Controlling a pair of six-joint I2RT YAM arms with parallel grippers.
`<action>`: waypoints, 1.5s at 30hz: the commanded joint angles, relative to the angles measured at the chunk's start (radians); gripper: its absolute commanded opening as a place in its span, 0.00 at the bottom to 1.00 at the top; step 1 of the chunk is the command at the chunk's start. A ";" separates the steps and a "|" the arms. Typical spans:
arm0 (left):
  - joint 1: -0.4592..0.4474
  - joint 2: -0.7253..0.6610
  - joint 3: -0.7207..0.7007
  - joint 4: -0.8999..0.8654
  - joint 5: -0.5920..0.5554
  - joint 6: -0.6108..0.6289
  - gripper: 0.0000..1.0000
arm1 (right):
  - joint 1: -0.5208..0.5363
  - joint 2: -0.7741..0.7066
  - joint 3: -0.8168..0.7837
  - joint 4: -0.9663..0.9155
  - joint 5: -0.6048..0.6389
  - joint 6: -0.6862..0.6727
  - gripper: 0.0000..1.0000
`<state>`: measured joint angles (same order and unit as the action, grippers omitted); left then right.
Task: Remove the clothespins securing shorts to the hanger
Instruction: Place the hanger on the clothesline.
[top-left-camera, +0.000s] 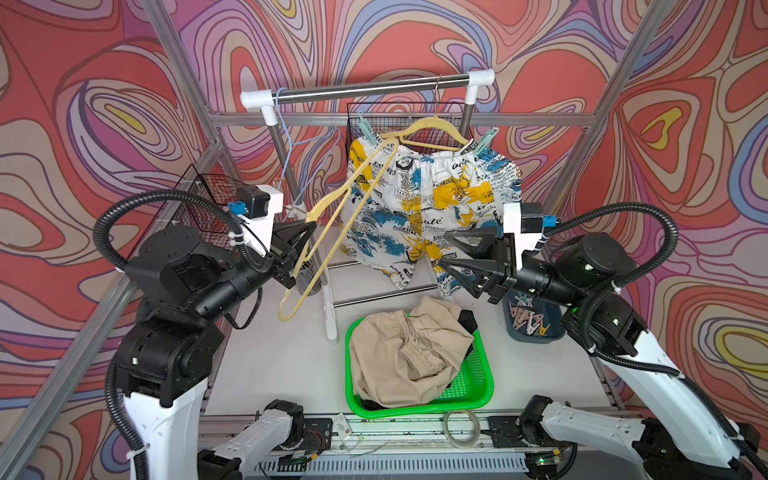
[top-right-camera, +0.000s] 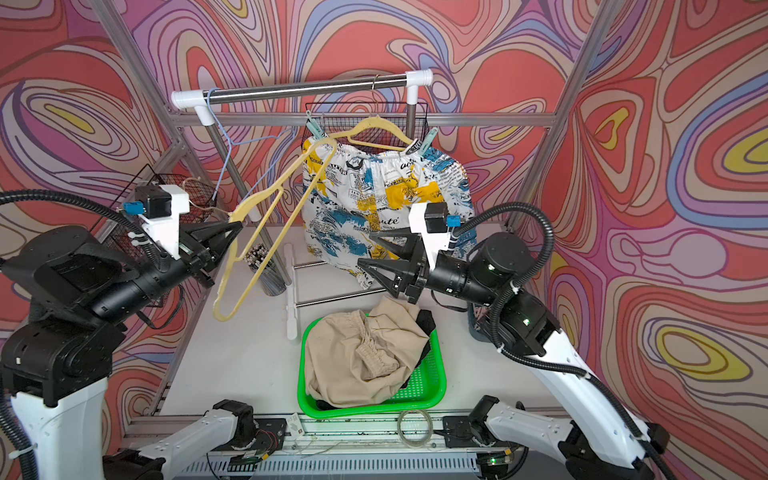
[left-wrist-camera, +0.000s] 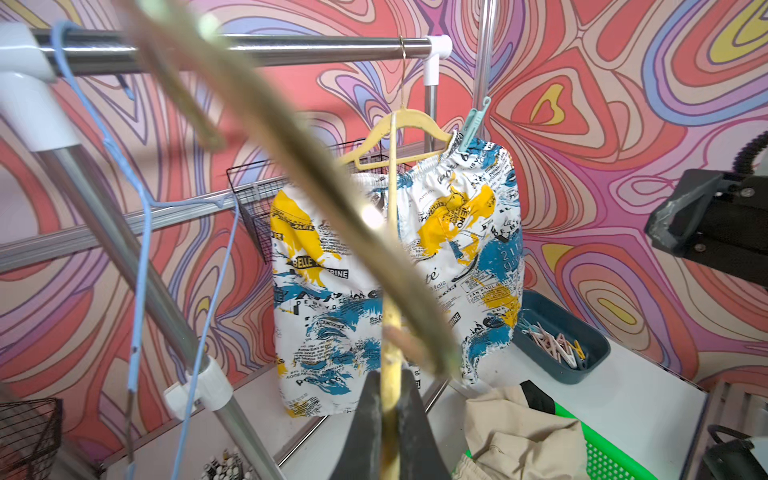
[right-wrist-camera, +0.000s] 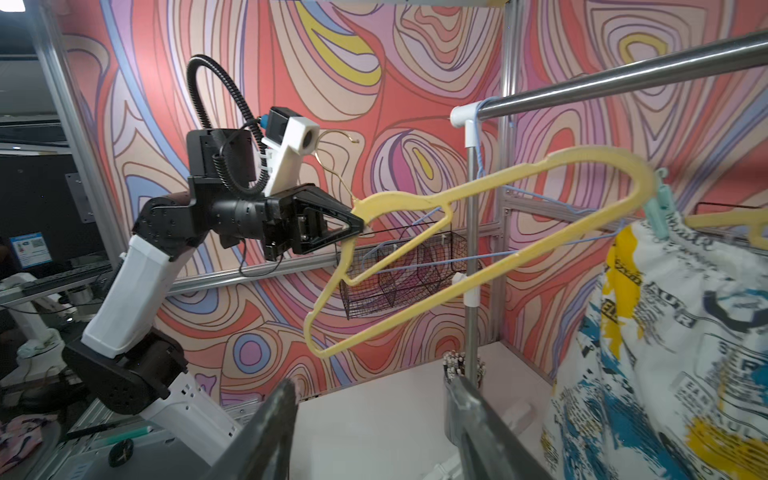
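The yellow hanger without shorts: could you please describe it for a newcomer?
Find the steel clothes rail. Left of its white printed shorts, a yellow plastic hanger slants in the left gripper. Unlike its twin, it is bare, off the rail.

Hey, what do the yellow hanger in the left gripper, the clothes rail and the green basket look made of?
Yellow hanger: likely flocked or matte plastic, dull fuzzy surface. Clothes rail: polished metal, bright streaky glints. Green basket: glossy moulded plastic, perforated grid floor.
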<state>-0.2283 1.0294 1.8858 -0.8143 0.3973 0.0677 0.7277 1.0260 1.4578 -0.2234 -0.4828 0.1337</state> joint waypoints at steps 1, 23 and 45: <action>0.000 0.031 0.028 -0.056 -0.133 0.008 0.00 | -0.002 -0.006 -0.035 -0.091 0.195 -0.044 0.61; 0.004 0.260 0.164 0.064 -0.255 -0.072 0.00 | -0.024 0.006 -0.142 -0.111 0.322 -0.008 0.60; -0.056 0.528 0.481 0.065 -0.373 -0.008 0.00 | -0.037 -0.069 -0.208 -0.129 0.355 0.014 0.60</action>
<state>-0.2760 1.5452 2.3215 -0.7547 0.0650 0.0204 0.6941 0.9726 1.2663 -0.3397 -0.1459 0.1440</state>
